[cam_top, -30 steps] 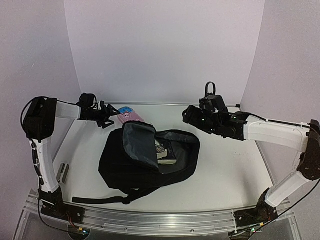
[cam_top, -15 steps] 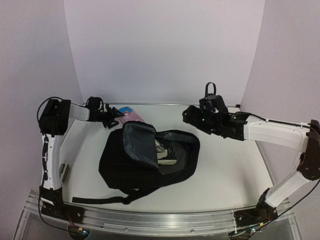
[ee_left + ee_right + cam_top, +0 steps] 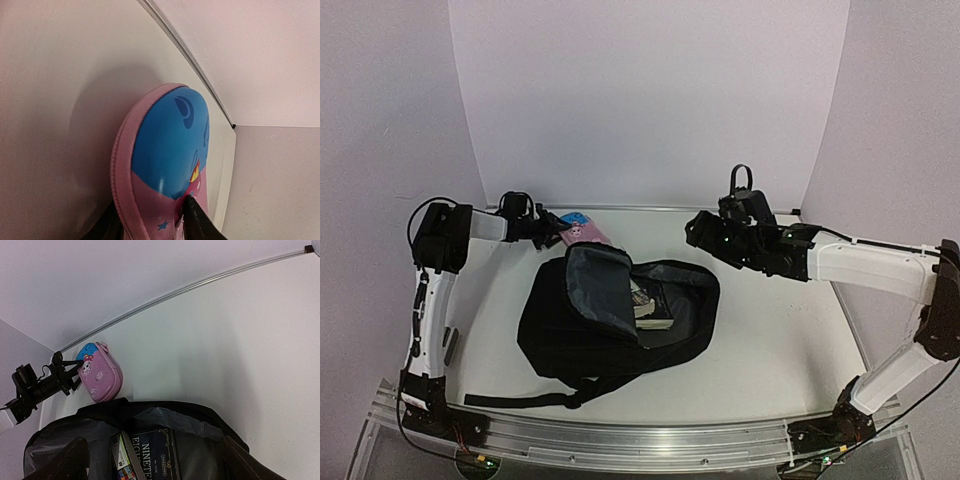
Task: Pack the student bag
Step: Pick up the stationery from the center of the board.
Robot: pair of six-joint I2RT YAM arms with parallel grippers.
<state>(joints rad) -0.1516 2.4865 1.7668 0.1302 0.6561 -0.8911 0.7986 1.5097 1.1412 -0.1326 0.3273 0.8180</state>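
The student bag (image 3: 570,335) is a big black backpack lying mid-table, its flap thrown open; in the right wrist view the bag (image 3: 60,450) holds a dark book (image 3: 155,455). Behind it, by the back wall, lies a pink and blue pencil case (image 3: 578,230). My left gripper (image 3: 552,232) is shut on the case's left end. The left wrist view shows the case (image 3: 165,145) filling the space between my fingers, one fingertip (image 3: 197,217) pressed into its top. My right gripper (image 3: 698,232) hangs open above the bag's right side, nothing between its fingers (image 3: 240,460).
Two small grey bars (image 3: 448,342) lie near the table's left edge beside the left arm. A metal rail (image 3: 200,284) runs along the back wall just behind the pencil case. A black shoulder strap (image 3: 520,398) trails from the bag toward the front.
My left arm has reached right to the pencil case and its jaws have narrowed onto the case's end. The right arm and the bag have stayed put.
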